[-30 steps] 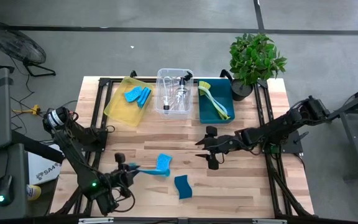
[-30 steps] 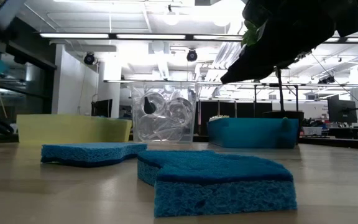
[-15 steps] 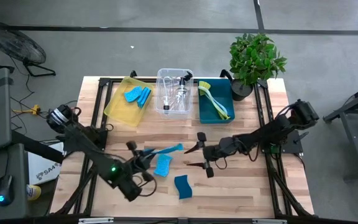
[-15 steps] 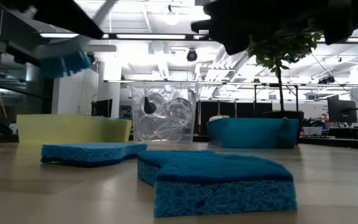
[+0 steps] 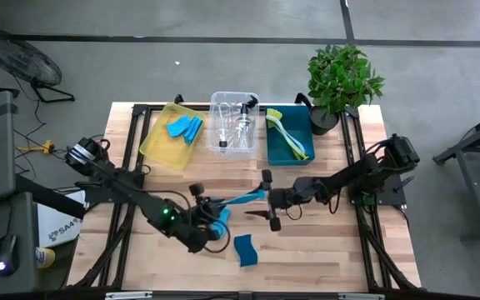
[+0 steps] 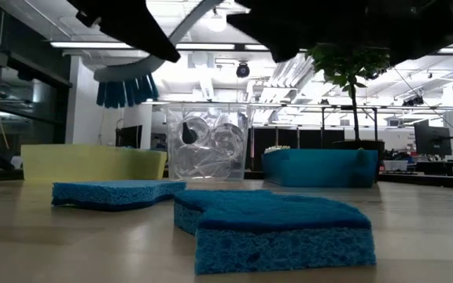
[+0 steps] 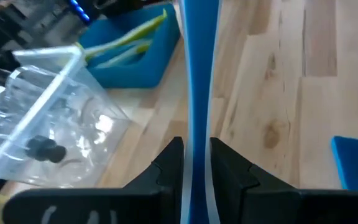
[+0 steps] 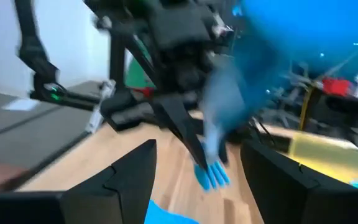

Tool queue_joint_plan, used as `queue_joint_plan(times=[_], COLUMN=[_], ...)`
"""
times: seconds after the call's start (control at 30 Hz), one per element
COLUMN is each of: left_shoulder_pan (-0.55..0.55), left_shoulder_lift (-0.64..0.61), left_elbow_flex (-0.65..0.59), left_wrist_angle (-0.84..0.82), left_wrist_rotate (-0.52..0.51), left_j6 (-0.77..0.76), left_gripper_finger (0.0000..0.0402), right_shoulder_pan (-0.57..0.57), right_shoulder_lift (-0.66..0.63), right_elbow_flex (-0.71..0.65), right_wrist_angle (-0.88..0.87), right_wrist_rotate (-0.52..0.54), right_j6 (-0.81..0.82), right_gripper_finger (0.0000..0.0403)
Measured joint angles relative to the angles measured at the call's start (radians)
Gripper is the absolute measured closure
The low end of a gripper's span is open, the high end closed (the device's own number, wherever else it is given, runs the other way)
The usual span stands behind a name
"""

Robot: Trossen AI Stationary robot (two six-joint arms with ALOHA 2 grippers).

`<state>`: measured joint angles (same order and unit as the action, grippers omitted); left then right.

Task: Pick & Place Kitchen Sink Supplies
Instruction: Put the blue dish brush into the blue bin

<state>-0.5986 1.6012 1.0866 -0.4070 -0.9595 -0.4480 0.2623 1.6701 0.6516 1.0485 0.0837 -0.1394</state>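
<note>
High view: left pincer [image 5: 209,206] pinching blue dish brush [image 5: 244,198]; right pincer [image 5: 267,200] part open around its handle end.

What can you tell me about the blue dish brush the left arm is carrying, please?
The blue dish brush has a long, slim, plastic-looking handle and blue bristles at one end. The left gripper is shut on the handle, holding the brush in the air above the wooden table. Its far end points toward the open right gripper, which does not grip it.
</note>
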Motion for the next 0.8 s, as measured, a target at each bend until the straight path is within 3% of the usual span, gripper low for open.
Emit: queue_joint_plan(times=[0.17, 0.4, 0.8], left_shoulder_pan=[0.026, 0.022, 0.023], left_shoulder_lift=[0.000, 0.000, 0.000], left_elbow_flex=[0.000, -0.001, -0.002], left_wrist_angle=[-0.010, -0.045, -0.171], left_wrist_rotate=[0.086, 0.113, 0.196], left_j6=[-0.001, -0.013, -0.159], left_gripper_finger=[0.0351, 0.0351, 0.0351], right_shoulder_pan=[-0.003, -0.003, -0.010], right_shoulder_lift=[0.000, -0.016, -0.359], right_elbow_flex=[0.002, 0.002, 0.034], right_wrist_angle=[0.001, -0.140, -0.829], right_wrist_rotate=[-0.023, -0.018, 0.124], right_j6=[0.000, 0.018, 0.034], right_gripper_finger=[0.0176, 0.0176, 0.0176])
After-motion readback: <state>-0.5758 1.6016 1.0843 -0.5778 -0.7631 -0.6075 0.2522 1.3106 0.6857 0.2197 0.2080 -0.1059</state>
